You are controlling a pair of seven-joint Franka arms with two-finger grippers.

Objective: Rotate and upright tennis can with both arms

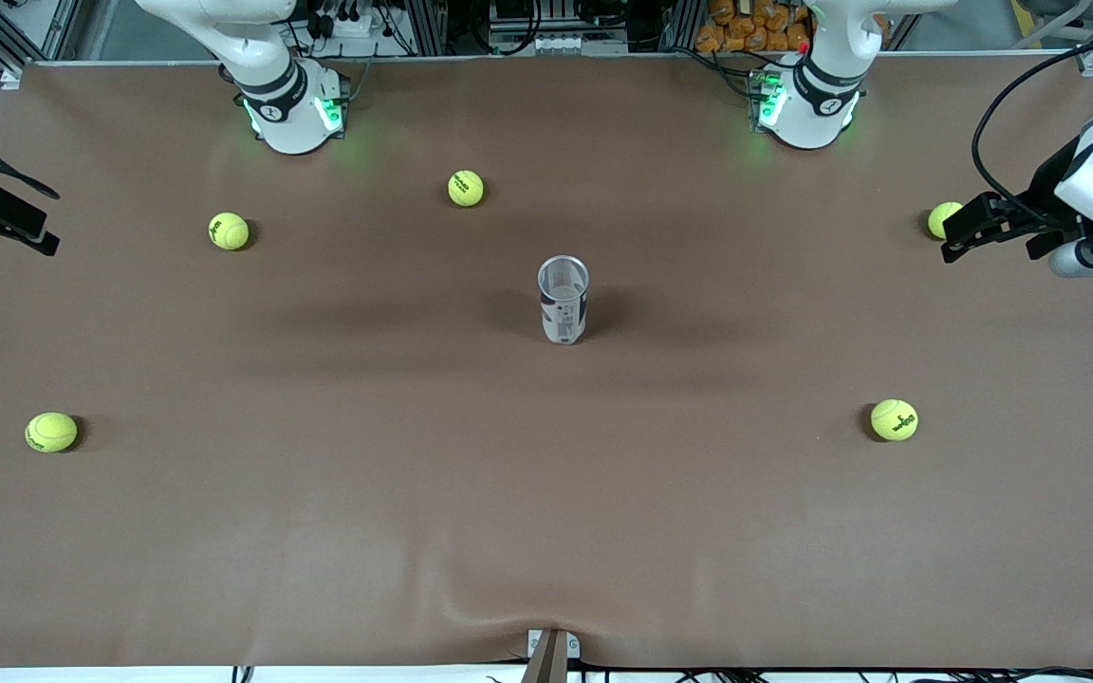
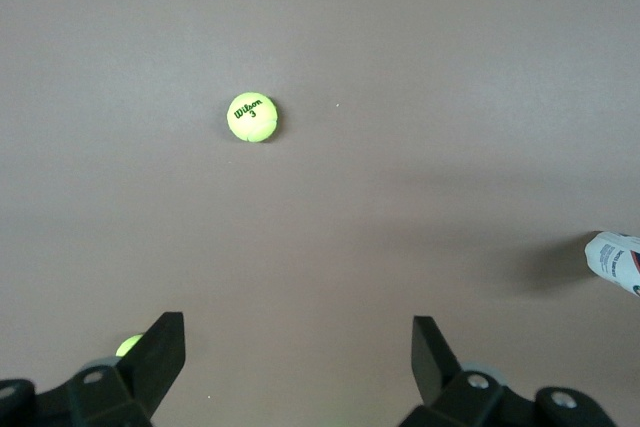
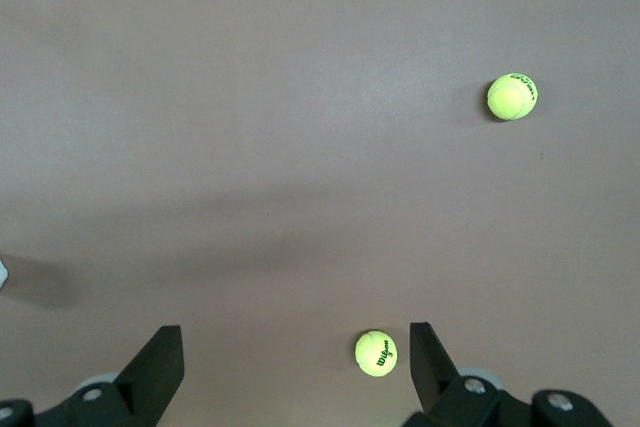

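Front view is showing the slim white and navy tennis can [image 1: 564,311] already standing upright, open silver rim upward, in the middle of the brown surface [image 1: 546,531]. Yellow-green tennis balls [image 1: 51,432] are lying well apart around it. The left gripper [image 2: 298,347] is hanging with fingers apart at its end of the surface, and the right gripper [image 3: 297,349] likewise. I am judging the can light, smooth and easily tipped; holding it around the middle seems safest.
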